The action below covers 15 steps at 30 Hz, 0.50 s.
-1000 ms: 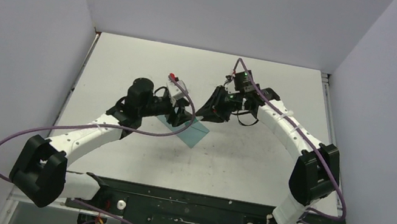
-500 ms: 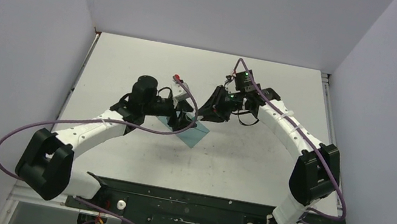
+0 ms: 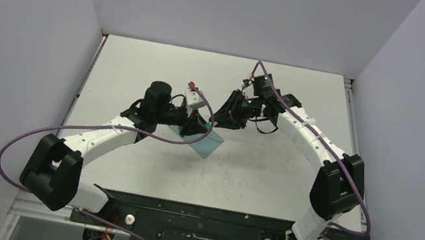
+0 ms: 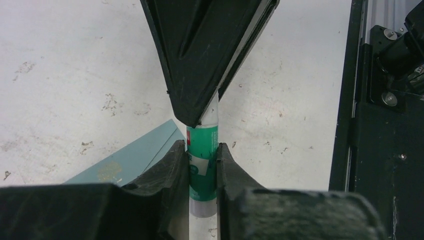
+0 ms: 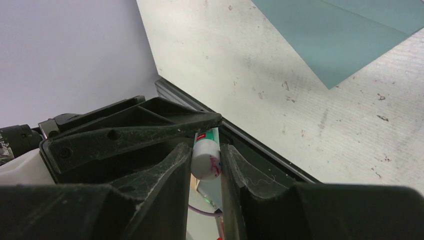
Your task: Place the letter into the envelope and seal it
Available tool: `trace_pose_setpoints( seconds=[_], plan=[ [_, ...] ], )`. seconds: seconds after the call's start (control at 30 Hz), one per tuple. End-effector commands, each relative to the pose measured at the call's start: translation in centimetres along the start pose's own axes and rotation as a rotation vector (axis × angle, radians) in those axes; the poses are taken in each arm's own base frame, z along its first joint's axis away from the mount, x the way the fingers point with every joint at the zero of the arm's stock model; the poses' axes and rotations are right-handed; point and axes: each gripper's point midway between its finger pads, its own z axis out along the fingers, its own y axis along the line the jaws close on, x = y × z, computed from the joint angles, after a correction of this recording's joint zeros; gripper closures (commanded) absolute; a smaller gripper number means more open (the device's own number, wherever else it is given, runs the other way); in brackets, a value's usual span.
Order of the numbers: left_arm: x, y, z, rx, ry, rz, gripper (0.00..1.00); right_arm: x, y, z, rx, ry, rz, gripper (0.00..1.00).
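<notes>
A: So, where is the envelope (image 3: 211, 145)?

B: Flat on the table (image 3: 265, 182), near the middle and turned at an angle. In the top view its far part is hidden under the left gripper (image 4: 202, 149), and only the near right part and a bit of its left end show.

A: And what are that gripper's fingers doing?

B: They are narrow, pressed on both sides of a glue stick (image 4: 202, 172) at its green labelled part.

A: What about the right gripper (image 5: 206, 149)?

B: It comes in from the opposite side, tip to tip with the left one. Its fingers are also drawn in, clamped on the white end of the same stick.

A: So the stick spans the two?

B: Yes, each gripper holds one end. It hangs just past the envelope's corner in the left wrist view. I cannot tell how high it is above the table.
</notes>
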Motion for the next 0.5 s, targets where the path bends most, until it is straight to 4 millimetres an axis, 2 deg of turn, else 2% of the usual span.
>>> trace_pose_setpoints(
  seconds=[0.0,0.23,0.33,0.4,0.47],
  plan=[
    [-2.3,0.45,0.1,-0.015,-0.033,0.087,1.0,0.28,2.5,-1.83,-0.085,-0.025,-0.061,0.94],
    [-2.59,0.56,-0.21,-0.03,-0.034,0.114,1.0,0.7,2.04,-1.85,-0.076,-0.014,-0.084,0.54],
    [-2.52,0.62,-0.28,-0.036,-0.033,0.117,1.0,0.67,2.14,-1.98,-0.077,-0.018,-0.098,0.41],
    [-2.38,0.65,-0.32,-0.039,-0.029,0.117,1.0,0.6,2.2,-2.13,-0.075,-0.024,-0.105,0.36],
    [-2.37,0.6,-0.38,-0.039,-0.029,0.121,1.0,0.53,2.06,-2.19,-0.069,-0.028,-0.103,0.36]
  ],
)
